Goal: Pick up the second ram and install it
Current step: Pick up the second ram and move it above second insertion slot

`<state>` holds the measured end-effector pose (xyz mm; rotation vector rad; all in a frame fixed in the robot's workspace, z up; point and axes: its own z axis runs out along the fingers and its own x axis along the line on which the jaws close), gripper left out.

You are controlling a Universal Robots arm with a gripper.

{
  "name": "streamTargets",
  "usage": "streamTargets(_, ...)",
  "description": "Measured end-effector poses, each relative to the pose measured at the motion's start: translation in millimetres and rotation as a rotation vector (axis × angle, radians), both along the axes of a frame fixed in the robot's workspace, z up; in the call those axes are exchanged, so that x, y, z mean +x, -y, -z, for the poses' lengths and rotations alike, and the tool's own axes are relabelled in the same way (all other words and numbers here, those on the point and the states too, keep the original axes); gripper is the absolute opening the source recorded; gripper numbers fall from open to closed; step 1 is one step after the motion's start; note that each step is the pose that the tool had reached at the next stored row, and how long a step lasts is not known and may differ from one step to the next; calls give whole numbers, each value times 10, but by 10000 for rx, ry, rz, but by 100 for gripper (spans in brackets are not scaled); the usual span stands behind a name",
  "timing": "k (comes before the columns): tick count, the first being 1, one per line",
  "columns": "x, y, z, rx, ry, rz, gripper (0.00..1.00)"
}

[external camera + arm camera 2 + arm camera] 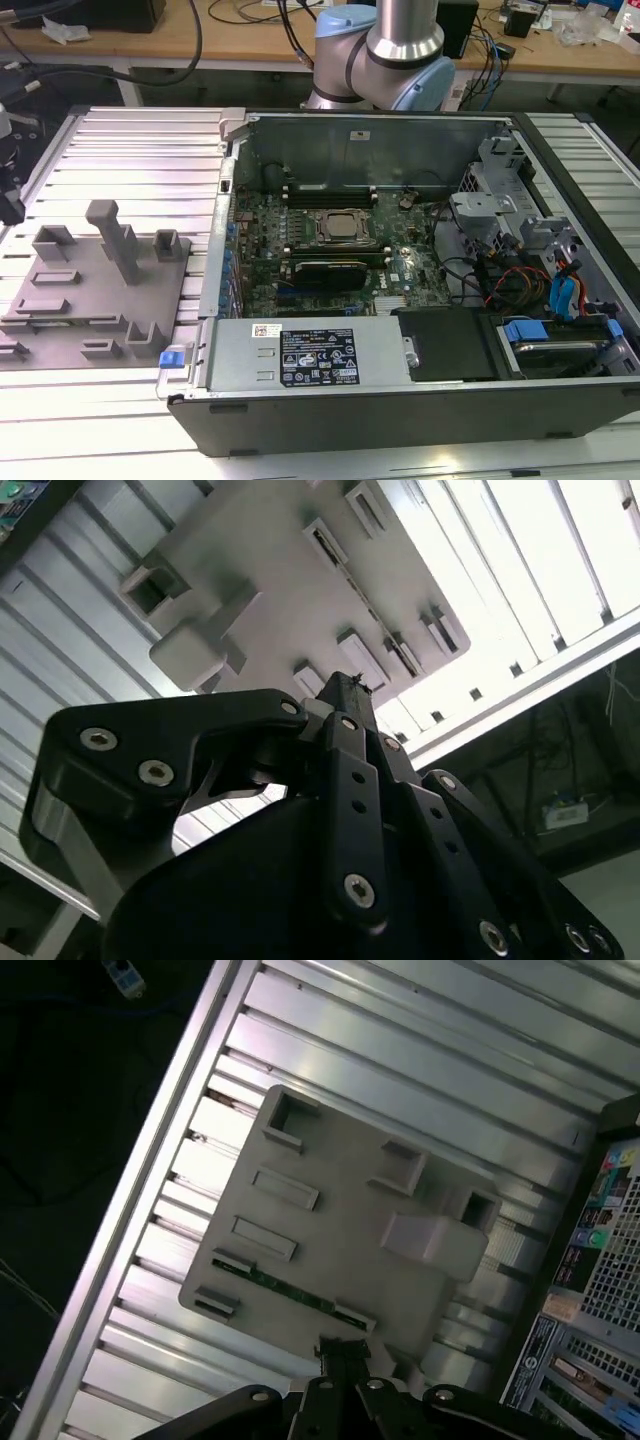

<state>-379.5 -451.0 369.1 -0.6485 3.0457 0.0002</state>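
Observation:
The second ram point(290, 1288) is a thin green stick lying in a slot along one edge of the grey fixture plate point(340, 1210), seen in the first wrist view. My gripper point(340, 1348) hovers well above that plate, its tips near the ram's end and apart from it. In the second wrist view the gripper point(347, 686) has its black fingers pressed together at the tip with nothing between them. In the exterior view the same fixture plate point(95, 300) lies on the ribbed aluminium table at the exterior view's left, beside the open computer case point(400, 250).
The motherboard point(330, 240) with its CPU socket and black slots lies inside the case. A power supply point(310, 355) and drive bays point(550, 320) line the case's near and right sides. Grey posts point(115, 235) stand up from the fixture. The arm's base point(385, 60) rises behind the case.

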Motion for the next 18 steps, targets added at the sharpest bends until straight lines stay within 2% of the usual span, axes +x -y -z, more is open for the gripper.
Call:
streamTargets(8, 0, 0, 0, 0, 0, -1354, 11)
streamTargets(11, 0, 0, 0, 0, 0, -1692, 11)
streamTargets(18, 0, 0, 0, 0, 0, -2928, 11)
